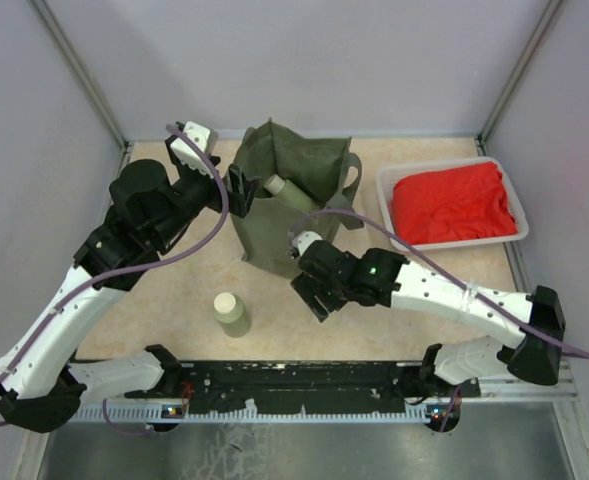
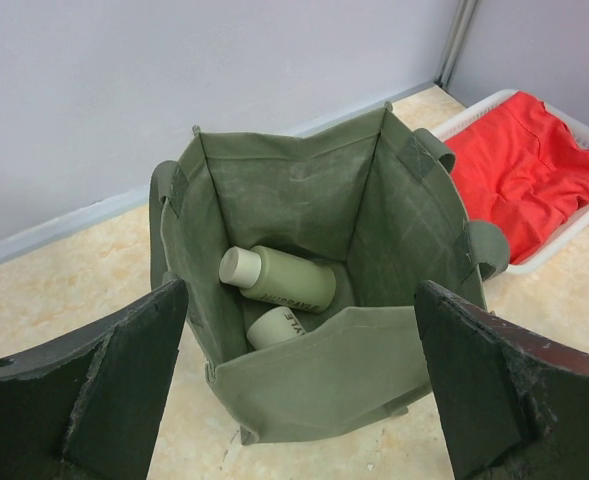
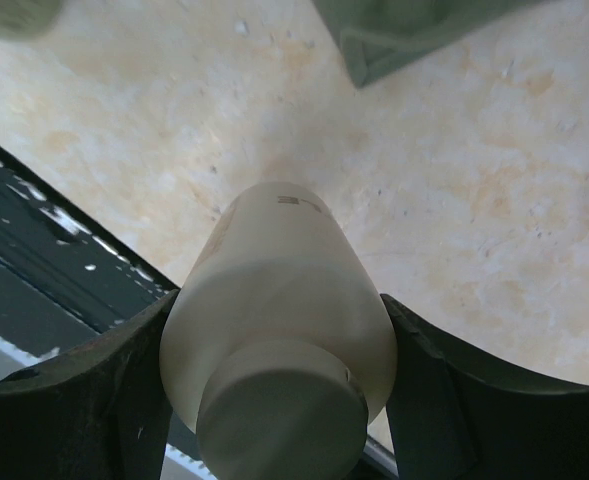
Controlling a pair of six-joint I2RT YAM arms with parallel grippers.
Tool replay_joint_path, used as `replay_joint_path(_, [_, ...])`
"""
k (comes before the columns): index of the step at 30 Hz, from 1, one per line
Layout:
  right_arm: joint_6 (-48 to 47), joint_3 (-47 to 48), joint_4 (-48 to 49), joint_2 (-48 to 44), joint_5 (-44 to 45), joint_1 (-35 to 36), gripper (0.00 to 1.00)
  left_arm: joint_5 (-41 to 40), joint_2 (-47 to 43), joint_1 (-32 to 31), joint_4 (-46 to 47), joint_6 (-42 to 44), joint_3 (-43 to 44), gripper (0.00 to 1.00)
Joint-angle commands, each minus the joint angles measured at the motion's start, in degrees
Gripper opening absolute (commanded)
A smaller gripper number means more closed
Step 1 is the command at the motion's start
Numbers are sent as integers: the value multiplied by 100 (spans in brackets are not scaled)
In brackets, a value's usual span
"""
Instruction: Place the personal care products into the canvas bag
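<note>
Bag (image 1: 289, 200) stands open on the tabletop (image 1: 174, 290), two bottles (image 2: 279, 277) lying inside, the lower one half hidden by the front wall. Left jaws hang wide apart at its left rim. Right jaws are clamped on a third bottle (image 3: 279, 330), seemingly just off the tabletop. A fourth bottle (image 1: 231, 313) stands upright near the bag.

arms (image 1: 54, 320): white links, black joints | cables (image 1: 144, 268): purple | fingers (image 2: 124, 400): black, flat, scuffed edges
</note>
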Motion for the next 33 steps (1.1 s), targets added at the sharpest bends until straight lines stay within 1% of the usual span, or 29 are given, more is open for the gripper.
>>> replay_joint_path(1, [-244,1298,22,-528,-71,51,0,-26,-52,10,126,-8,-59,100])
replay_joint_path(6, [-784,2250,313,-777,-408,50,0,-29,-70,10,92,-17,-34,100])
replay_joint_path(10, [-1154,3313,464,-629,-445,-39,0,104,-87,10,3,-68,75,100])
replay_joint_path(13, [-1396,3869,638,-452,-485,-142,0,131,-126,10,-90,-79,161,100])
replay_joint_path(15, [-1530,4217,669,-257,-556,-289,0,132,-162,10,-116,-78,196,100])
replay_joint_path(18, [-1723,4835,635,147,-914,-688,0,136,-166,10,-162,-63,252,100])
replay_joint_path(22, [-1970,6107,282,869,-1237,-1230,0,166,-196,10,-196,-52,281,100])
replay_joint_path(25, [-2101,6831,75,1407,-1523,-1602,0,152,-266,10,-237,-44,277,100])
replay_joint_path(29, [-2158,7157,15,1959,-2100,-2056,0,96,-363,10,-341,-10,285,100])
replay_joint_path(33, [-2332,7183,-4,2440,-2010,-2132,0,66,-428,10,-432,29,293,100])
